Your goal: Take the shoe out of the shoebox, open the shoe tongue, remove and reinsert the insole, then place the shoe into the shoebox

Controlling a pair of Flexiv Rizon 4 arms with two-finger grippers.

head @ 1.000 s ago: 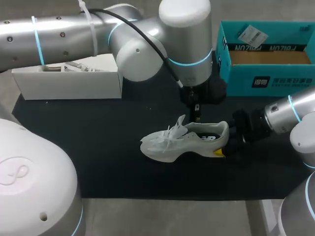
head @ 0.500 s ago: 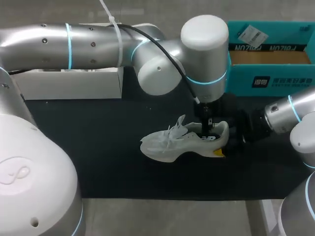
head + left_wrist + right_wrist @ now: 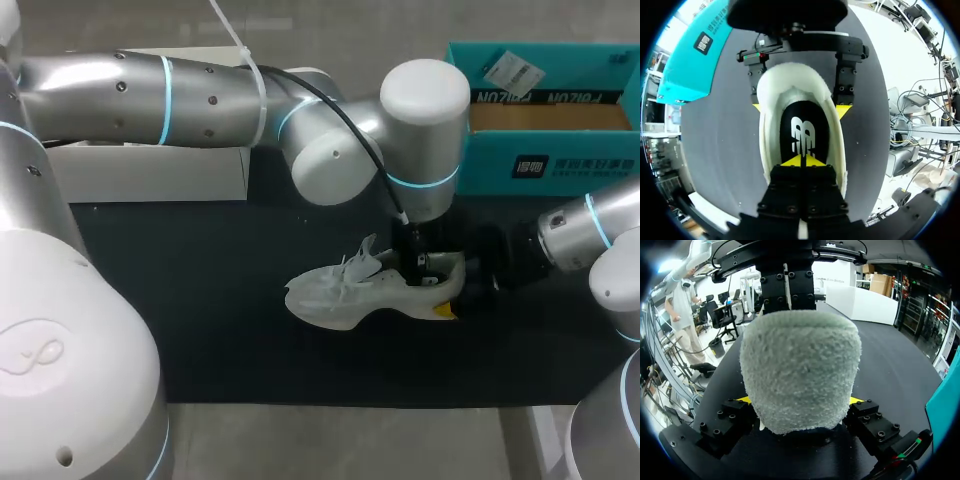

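A white shoe stands upright on the black mat, toe to the left. My left gripper reaches down into the shoe's opening. In the left wrist view its yellow tips are shut together on the black insole with a white logo. My right gripper is shut on the shoe's heel, which fills the gap between its fingers. Its yellow tips press the heel from both sides. The teal shoebox stands open at the back right.
A white box stands at the back left of the mat, also seen beyond the shoe in the right wrist view. The teal shoebox stands beside the right arm. Bare mat lies in front of the shoe.
My left arm has swung right and lowered, bringing its shut gripper from above the tongue down into the shoe's opening. The right gripper and the shoe have stayed still.
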